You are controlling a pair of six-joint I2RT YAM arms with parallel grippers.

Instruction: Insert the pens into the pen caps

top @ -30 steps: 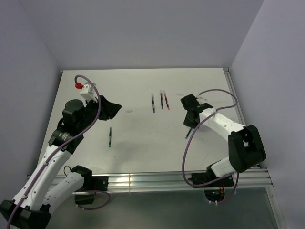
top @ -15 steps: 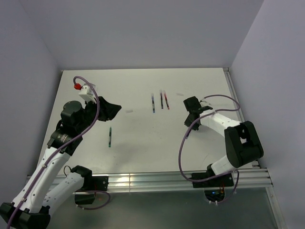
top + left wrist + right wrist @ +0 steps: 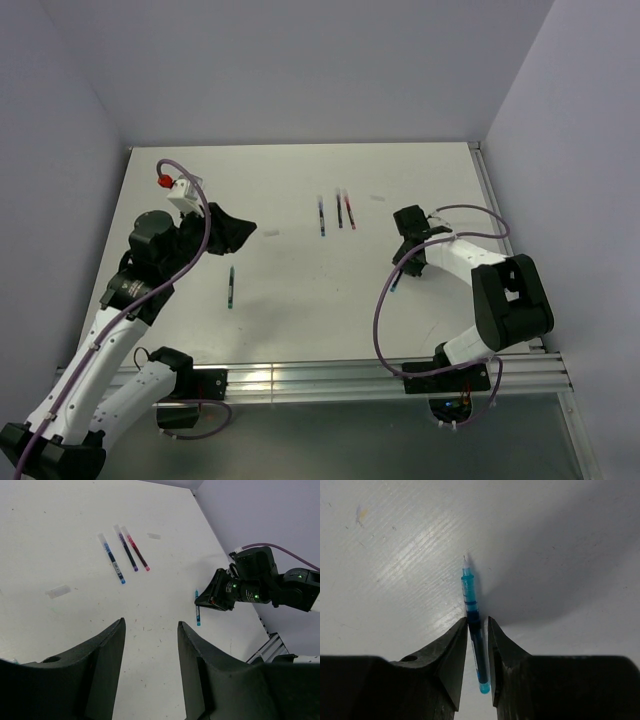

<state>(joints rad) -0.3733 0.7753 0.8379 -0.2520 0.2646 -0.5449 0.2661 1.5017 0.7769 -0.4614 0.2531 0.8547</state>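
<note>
The table [image 3: 300, 330] is white. Over its left side hangs the left gripper [image 3: 151, 630], about half open and empty, probably ready to take a cap. The right gripper [image 3: 477, 620] is low, its jaws narrowly apart on either side of the light blue pen [image 3: 469, 587]. The pen lies flat, and small gaps show no grip yet. Three pens [image 3: 126, 550] lie farther back, with one cap [image 3: 58, 591] near their left.

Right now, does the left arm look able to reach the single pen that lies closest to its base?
Probably yes. The lone pen lies on bare table just on the near side of the left gripper. Nothing lies on or against it, and the gripper's jaws are open and empty.
</note>
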